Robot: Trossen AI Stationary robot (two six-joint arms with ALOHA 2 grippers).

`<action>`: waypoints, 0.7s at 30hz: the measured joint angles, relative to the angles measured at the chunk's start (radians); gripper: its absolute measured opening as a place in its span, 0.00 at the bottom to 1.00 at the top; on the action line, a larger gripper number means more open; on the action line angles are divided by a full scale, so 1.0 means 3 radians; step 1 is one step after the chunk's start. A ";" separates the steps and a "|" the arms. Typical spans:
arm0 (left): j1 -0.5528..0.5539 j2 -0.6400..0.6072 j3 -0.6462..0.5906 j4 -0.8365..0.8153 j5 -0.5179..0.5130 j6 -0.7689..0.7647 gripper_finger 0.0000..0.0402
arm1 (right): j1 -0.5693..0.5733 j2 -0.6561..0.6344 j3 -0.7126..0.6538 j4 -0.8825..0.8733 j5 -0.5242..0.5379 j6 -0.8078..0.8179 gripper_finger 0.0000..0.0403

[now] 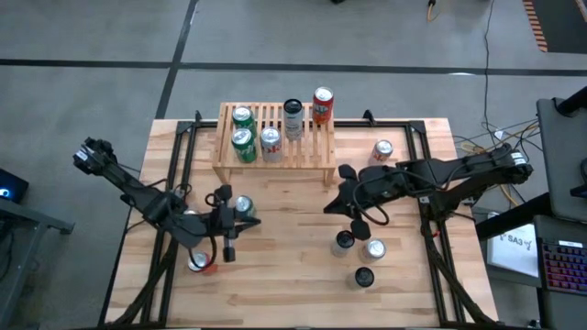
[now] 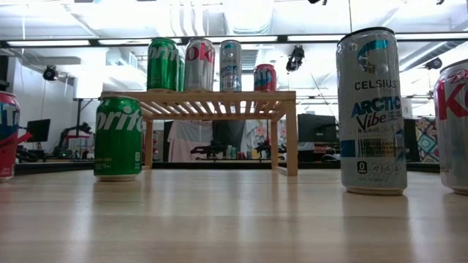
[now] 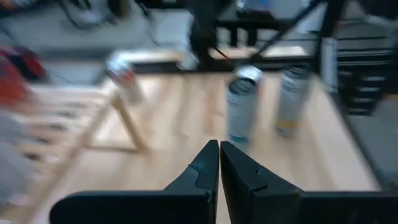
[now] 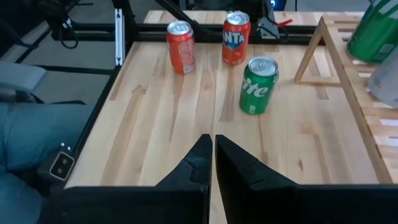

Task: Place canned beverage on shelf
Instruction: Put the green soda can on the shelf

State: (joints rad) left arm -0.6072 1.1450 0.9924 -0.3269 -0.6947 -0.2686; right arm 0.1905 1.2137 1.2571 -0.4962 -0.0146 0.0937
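The shelf [image 1: 275,137] is a low light-wood slatted rack at the table's far middle, and several cans stand on its top [image 2: 219,93]. A green Sprite can [image 1: 243,206] stands upright on the table in front of the shelf's left end; it also shows in the low view [image 2: 117,139] and the right wrist view [image 4: 258,87]. My left gripper [image 1: 246,221] is shut and empty [image 3: 219,146], above the table beside the Sprite can. My right gripper [image 1: 330,206] is shut and empty [image 4: 213,140], in front of the shelf's right end. Neither gripper shows in the low view.
Three cans [image 1: 364,257] stand on the table at the near right, one a tall Celsius can [image 2: 371,109]. A silver and red can [image 1: 382,149] stands right of the shelf. Two orange cans [image 4: 180,46] stand at the near left. Bare planks [image 1: 293,275] lie at the near middle.
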 joint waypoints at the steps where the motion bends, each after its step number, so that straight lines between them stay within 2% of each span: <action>1: 0.0012 -0.0005 0.0004 -0.0098 0.0161 -0.0152 0.00 | 0.0000 0.0000 -0.0017 -0.0002 0.0001 0.0001 0.02; 4: 0.0093 -0.0008 0.0051 -0.0604 0.0555 -0.0764 0.00 | -0.0003 0.0000 -0.0065 -0.0001 0.0001 0.0001 0.02; 8: 0.0214 -0.0006 0.0069 -0.1495 0.0638 -0.1689 0.00 | -0.0003 0.0000 -0.0093 0.0013 0.0001 0.0001 0.02; 11: 0.0261 -0.0006 0.0067 -0.1874 0.0750 -0.2091 0.00 | -0.0003 0.0000 -0.0097 0.0014 0.0002 0.0001 0.02; 17: 0.0274 -0.0006 0.0067 -0.1959 0.0750 -0.2194 0.00 | -0.0003 0.0000 -0.0098 0.0022 0.0029 -0.0045 0.02; 21: 0.0274 -0.0006 0.0067 -0.1957 0.0611 -0.2195 0.01 | -0.0003 0.0000 -0.0098 0.0023 0.0062 -0.0053 0.02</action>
State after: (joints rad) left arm -0.5251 1.1431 1.0126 -0.9139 -0.5114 -0.9272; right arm 0.1898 1.2137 1.2278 -0.4892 0.0040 0.0777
